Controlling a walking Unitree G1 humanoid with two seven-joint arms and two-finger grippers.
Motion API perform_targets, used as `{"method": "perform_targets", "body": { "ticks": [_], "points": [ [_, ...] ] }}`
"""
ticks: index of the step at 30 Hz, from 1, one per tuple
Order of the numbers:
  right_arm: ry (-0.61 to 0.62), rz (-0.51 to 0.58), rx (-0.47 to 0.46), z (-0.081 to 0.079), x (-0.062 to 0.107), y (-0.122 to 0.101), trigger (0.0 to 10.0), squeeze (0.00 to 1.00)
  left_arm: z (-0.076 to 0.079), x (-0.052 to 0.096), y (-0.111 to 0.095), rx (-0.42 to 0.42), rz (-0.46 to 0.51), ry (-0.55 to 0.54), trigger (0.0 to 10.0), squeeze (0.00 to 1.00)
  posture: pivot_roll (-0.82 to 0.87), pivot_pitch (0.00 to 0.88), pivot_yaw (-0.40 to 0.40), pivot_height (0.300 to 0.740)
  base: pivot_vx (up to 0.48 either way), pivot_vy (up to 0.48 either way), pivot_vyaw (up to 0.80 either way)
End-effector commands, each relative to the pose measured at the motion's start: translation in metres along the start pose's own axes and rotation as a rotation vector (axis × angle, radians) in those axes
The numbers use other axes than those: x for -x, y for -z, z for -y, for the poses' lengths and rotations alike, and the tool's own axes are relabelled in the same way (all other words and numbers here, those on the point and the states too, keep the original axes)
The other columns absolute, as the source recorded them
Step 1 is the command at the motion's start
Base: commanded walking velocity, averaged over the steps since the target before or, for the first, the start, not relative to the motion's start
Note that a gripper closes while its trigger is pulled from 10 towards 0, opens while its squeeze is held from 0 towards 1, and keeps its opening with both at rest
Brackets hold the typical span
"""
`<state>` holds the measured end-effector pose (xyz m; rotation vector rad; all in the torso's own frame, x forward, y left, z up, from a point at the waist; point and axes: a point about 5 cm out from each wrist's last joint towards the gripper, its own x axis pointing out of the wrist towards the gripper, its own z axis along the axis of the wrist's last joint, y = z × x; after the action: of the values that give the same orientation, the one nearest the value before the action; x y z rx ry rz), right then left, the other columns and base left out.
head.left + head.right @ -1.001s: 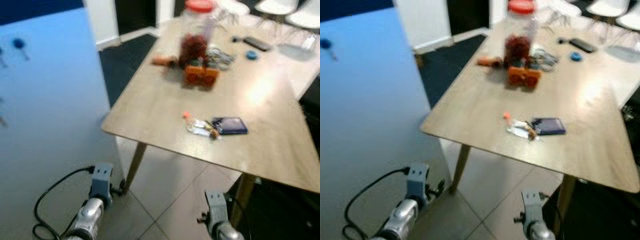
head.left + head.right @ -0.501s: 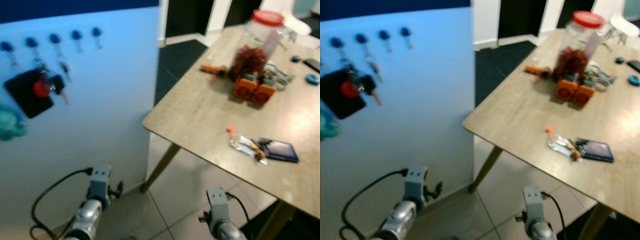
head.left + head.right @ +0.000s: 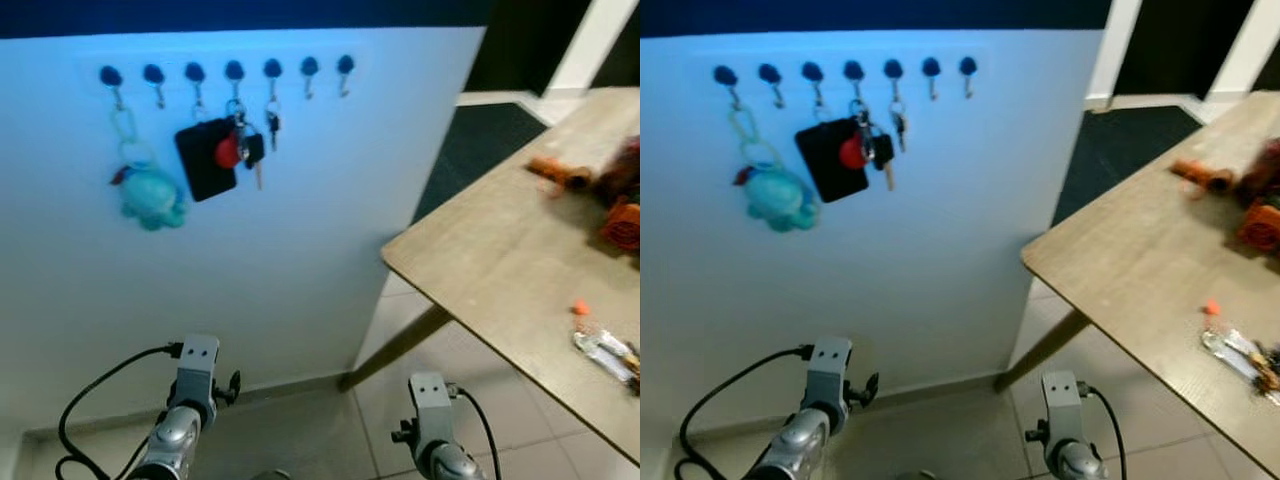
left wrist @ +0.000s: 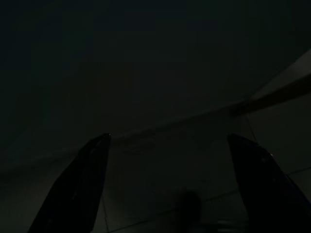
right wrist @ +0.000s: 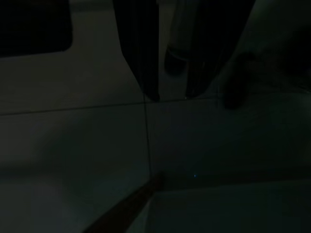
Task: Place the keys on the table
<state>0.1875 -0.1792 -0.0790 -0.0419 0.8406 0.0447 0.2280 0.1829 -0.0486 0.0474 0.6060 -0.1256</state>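
Facing a pale blue wall (image 3: 250, 250) with a row of seven dark hooks (image 3: 233, 72) along its top; no legible writing or brand anywhere. Jutting in from the right: wooden table (image 3: 500, 260), slanted leg (image 3: 395, 348) on the tiled floor (image 3: 320, 430). Hanging from the second hook: teal plush (image 3: 150, 195) on a ring. Hanging from the middle hooks: keys (image 3: 245, 145), a bunch with a black flat fob, a red round tag, a black-headed key and a smaller key beside, all against the wall, well apart from the table. Lying on the table toward its far right: orange things (image 3: 600, 195), a small orange bit (image 3: 580, 307) and a clear wrapper (image 3: 605, 350) near the edge. Hanging low at the bottom of the head views: both silver arms, left arm (image 3: 185, 410) with a looping black cable (image 3: 95, 400), right arm (image 3: 430, 430) beside it, both well below the keys. Showing in the dark wrist views: left gripper (image 4: 167, 184) with fingers spread wide, right gripper (image 5: 172, 97) with fingers close together over floor tiles, nothing between them.
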Motion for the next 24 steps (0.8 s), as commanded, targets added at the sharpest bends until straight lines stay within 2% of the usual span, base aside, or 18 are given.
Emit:
{"method": "perform_targets", "body": {
  "ticks": [1,12,14,24],
  "points": [
    [-0.003,0.006,-0.009,-0.0014,-0.0004,-0.0011,10.0,0.00,0.0011,-0.0005,-0.0011,-0.010,0.004,0.011,10.0,0.00,0.06,0.026,-0.043,0.740,0.000,0.000,0.80],
    [-0.005,0.007,-0.021,-0.0033,-0.0002,-0.0002,10.0,0.00,0.0012,0.0002,-0.0009,0.001,0.011,0.020,10.0,0.00,0.07,0.037,-0.043,0.740,0.000,0.000,0.80],
    [0.018,0.017,-0.090,-0.0007,0.0004,0.0005,10.0,0.00,0.0015,0.0003,-0.0007,-0.005,0.011,0.027,10.0,0.00,0.07,0.039,-0.043,0.740,0.000,0.000,0.00],
    [0.022,0.010,-0.101,0.0007,0.0014,0.0036,10.0,0.00,0.0041,-0.0008,-0.0008,-0.020,-0.004,0.043,10.0,0.00,0.06,0.042,-0.040,0.740,0.000,0.000,0.00]
  ]
}}
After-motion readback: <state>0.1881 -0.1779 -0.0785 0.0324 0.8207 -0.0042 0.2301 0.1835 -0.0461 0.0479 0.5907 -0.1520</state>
